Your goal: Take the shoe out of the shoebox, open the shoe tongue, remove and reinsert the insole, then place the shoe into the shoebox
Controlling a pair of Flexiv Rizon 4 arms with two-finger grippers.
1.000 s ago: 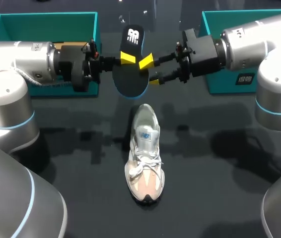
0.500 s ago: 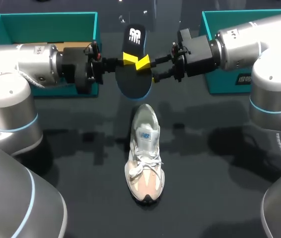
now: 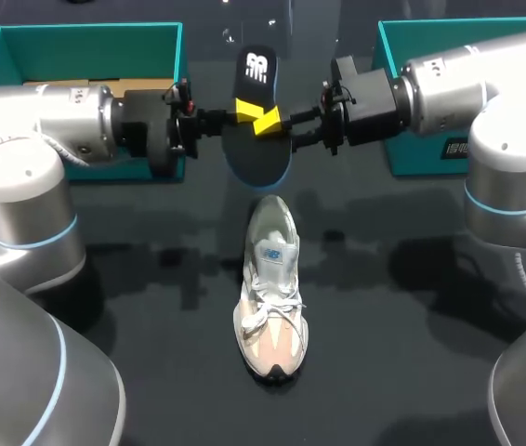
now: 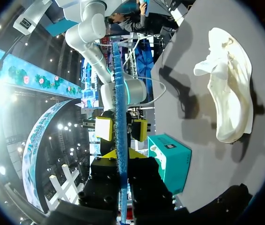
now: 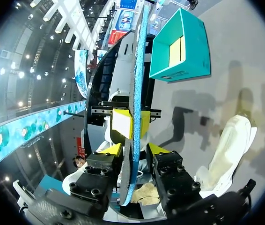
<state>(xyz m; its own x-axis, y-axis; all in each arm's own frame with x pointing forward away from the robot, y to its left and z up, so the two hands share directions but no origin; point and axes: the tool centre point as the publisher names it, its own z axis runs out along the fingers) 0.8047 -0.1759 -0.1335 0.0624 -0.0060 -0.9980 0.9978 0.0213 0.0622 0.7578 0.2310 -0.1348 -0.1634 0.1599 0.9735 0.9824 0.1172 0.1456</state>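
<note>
Left pincer (image 4: 121, 153) squeezes the insole (image 3: 256, 153). Right pincer (image 5: 132, 149) is open around it. Shoe (image 3: 272, 279) lies on the desk (image 3: 393, 334).

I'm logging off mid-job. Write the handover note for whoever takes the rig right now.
Left gripper: shut on the insole, held in the air beyond the shoe.
Right gripper: open, jaws either side of the insole.
Shoe: on the table, toe toward the robot.
Done: shoe out, insole removed.
To do: reinsert insole, put shoe in box.
</note>
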